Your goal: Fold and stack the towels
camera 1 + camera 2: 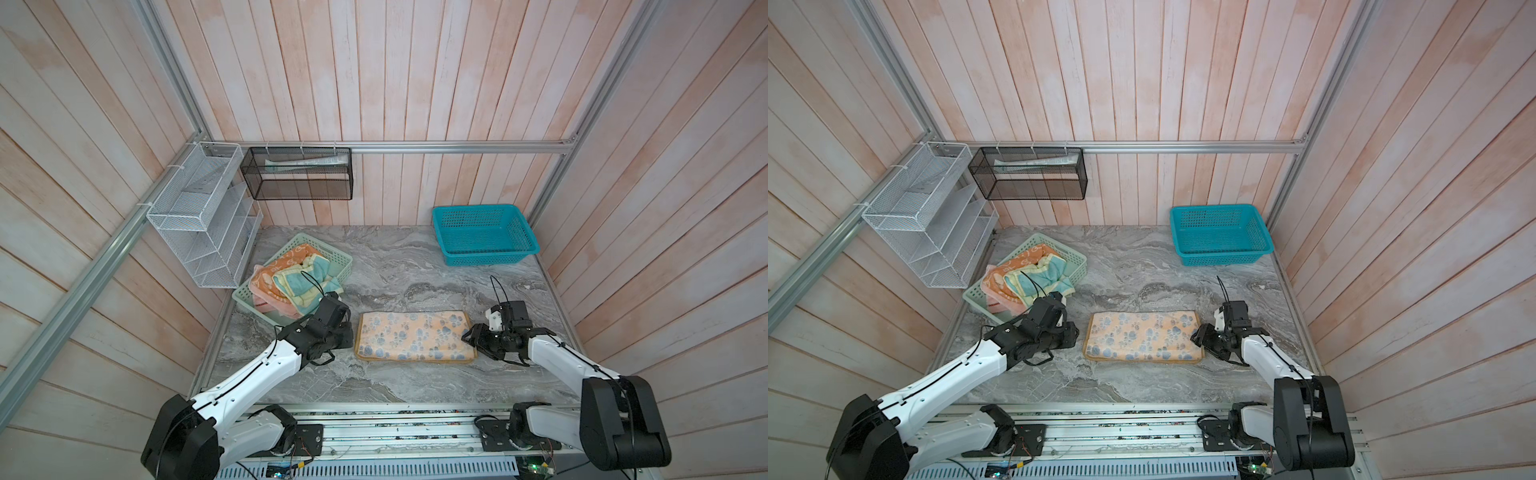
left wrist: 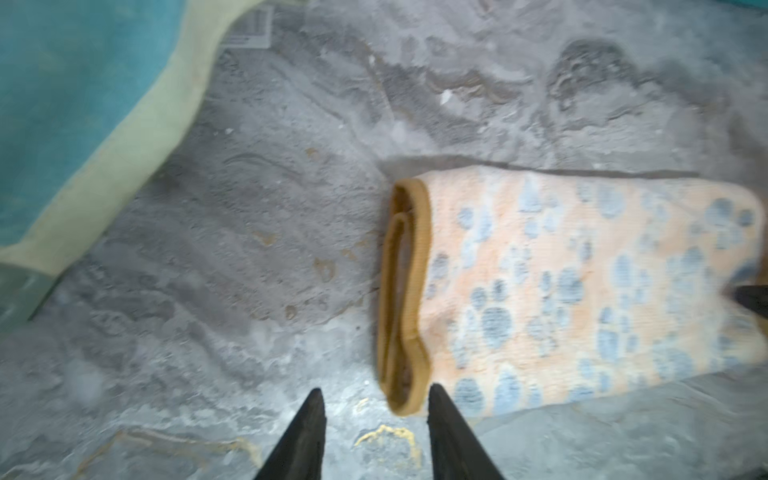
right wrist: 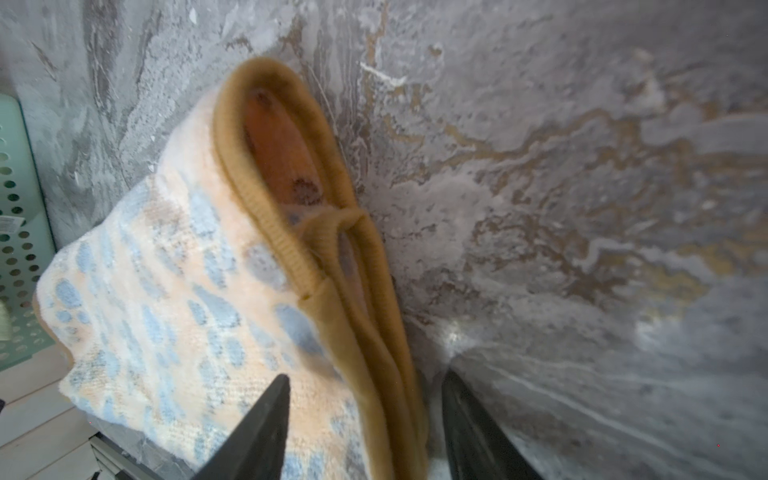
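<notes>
Left tool (image 2: 376,392): fingers spread, gripping nothing, just beside the left end of the paw-print towel (image 1: 415,336). Right tool (image 3: 368,376): fingers spread, with the towel's brown-edged right end lying between them. The towel lies folded flat on the table (image 1: 415,270), near the middle of the front edge. Other towels (image 1: 291,276) are heaped in the mint basket (image 1: 330,254) at the left edge.

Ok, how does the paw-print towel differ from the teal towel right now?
The paw-print towel lies folded flat on the table; the teal towel sits crumpled atop the pile in the mint basket. The paw-print towel has brown edging; the teal towel has a pale yellow border. Both are soft cloths.
</notes>
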You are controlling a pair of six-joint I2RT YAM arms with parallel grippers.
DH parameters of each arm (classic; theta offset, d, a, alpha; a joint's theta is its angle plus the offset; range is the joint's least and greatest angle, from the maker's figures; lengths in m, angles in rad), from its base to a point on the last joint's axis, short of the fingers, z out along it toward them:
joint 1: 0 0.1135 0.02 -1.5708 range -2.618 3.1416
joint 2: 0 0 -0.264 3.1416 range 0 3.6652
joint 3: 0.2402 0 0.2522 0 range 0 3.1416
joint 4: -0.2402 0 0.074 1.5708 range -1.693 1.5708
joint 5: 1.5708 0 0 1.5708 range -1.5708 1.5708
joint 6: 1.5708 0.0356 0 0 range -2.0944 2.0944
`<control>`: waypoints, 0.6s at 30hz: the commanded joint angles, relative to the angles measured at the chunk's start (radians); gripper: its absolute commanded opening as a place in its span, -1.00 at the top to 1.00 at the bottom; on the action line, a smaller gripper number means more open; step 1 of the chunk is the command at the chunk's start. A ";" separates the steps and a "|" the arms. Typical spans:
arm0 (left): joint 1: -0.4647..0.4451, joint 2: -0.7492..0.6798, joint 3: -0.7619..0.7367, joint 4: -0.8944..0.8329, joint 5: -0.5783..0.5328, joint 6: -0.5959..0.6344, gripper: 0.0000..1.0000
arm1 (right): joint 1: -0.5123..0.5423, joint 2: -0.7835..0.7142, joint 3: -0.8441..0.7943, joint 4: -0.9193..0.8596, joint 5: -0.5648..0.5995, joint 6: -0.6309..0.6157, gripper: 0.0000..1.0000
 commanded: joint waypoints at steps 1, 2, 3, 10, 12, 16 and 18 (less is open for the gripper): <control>-0.046 0.102 0.097 0.150 0.132 0.008 0.22 | 0.009 0.011 0.003 -0.035 0.015 0.003 -0.30; -0.090 0.153 0.136 0.189 0.146 0.016 0.24 | 0.016 0.019 0.004 -0.030 0.011 0.008 -0.31; -0.130 0.211 0.179 0.225 0.165 0.022 0.25 | 0.025 0.027 0.004 -0.022 0.008 0.015 -0.31; -0.312 0.588 0.403 0.429 0.333 -0.069 0.30 | 0.066 0.079 -0.010 0.044 -0.001 0.059 -0.33; -0.311 0.655 0.385 0.476 0.342 -0.113 0.33 | 0.068 0.096 -0.018 0.081 -0.012 0.079 -0.33; -0.290 0.710 0.308 0.506 0.336 -0.161 0.39 | 0.078 0.140 -0.027 0.164 -0.063 0.120 -0.13; -0.283 0.709 0.273 0.509 0.330 -0.168 0.39 | 0.099 0.171 -0.009 0.185 -0.072 0.126 0.01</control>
